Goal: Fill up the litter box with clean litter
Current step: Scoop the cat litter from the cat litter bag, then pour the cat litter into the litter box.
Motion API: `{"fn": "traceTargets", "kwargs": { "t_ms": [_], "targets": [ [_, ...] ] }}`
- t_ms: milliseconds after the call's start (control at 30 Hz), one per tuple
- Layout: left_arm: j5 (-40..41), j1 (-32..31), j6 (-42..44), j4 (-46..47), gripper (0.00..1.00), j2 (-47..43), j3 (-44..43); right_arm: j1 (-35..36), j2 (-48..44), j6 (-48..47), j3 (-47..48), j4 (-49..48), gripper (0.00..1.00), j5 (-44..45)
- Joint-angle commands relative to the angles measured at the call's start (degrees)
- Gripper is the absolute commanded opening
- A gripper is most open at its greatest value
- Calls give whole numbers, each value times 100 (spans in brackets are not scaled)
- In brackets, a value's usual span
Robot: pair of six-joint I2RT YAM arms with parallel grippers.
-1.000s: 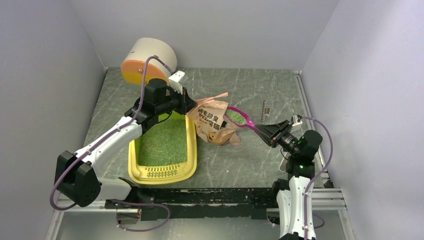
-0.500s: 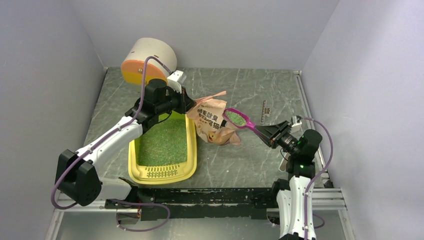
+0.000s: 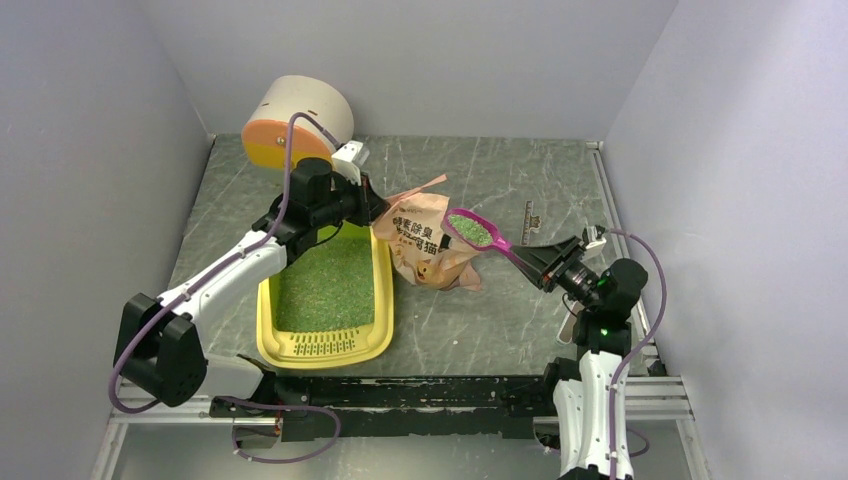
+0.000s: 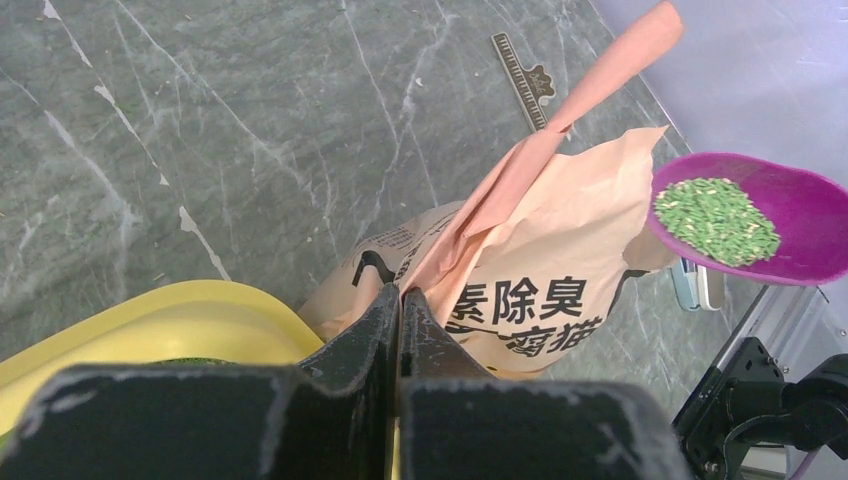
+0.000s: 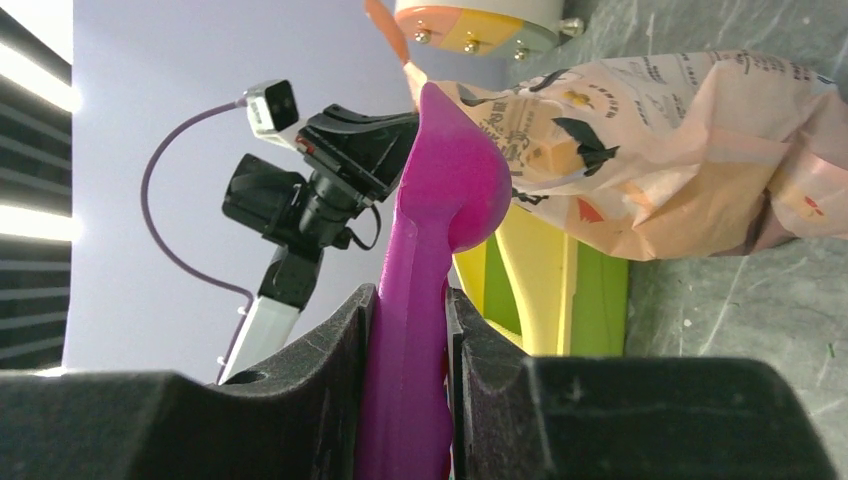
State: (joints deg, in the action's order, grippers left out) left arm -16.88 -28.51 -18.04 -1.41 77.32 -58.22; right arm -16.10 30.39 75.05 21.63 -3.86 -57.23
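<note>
The yellow litter box [image 3: 375,335] lies at the left front, its floor covered with green litter [image 3: 325,283]; its rim shows in the left wrist view [image 4: 150,315] and the right wrist view [image 5: 545,275]. My left gripper [image 3: 375,213] is shut on the edge of the pink-beige litter bag [image 3: 425,245], as the left wrist view shows [image 4: 400,295]. My right gripper [image 3: 535,262] is shut on the handle of the magenta scoop [image 3: 470,230], which holds green litter [image 4: 715,205] above the bag's right side. The scoop's underside runs up the middle of the right wrist view [image 5: 440,200].
A white cylinder with an orange end [image 3: 295,120] stands at the back left. A small ruler-like strip [image 3: 527,222] lies right of the bag. A few stray granules dot the grey tabletop [image 3: 480,330]. Walls close in left, back and right.
My right gripper has held the loaded scoop almost still over the bag. My left gripper still holds the bag edge.
</note>
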Motion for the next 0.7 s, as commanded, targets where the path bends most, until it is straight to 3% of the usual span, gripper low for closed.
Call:
{"fn": "traceTargets", "kwargs": {
  "t_ms": [0,467,667],
  "targets": [
    [-12,56,-22,-99,5,195,71,65,-16,404,8,-657,0,-208],
    [-363,61,23,23,5,107,56,324,87,770,-214,-1411,0,-475],
    [-770,57,-5,342,5,-68,165,628,226,437,59,-1126,0,-583]
  ]
}}
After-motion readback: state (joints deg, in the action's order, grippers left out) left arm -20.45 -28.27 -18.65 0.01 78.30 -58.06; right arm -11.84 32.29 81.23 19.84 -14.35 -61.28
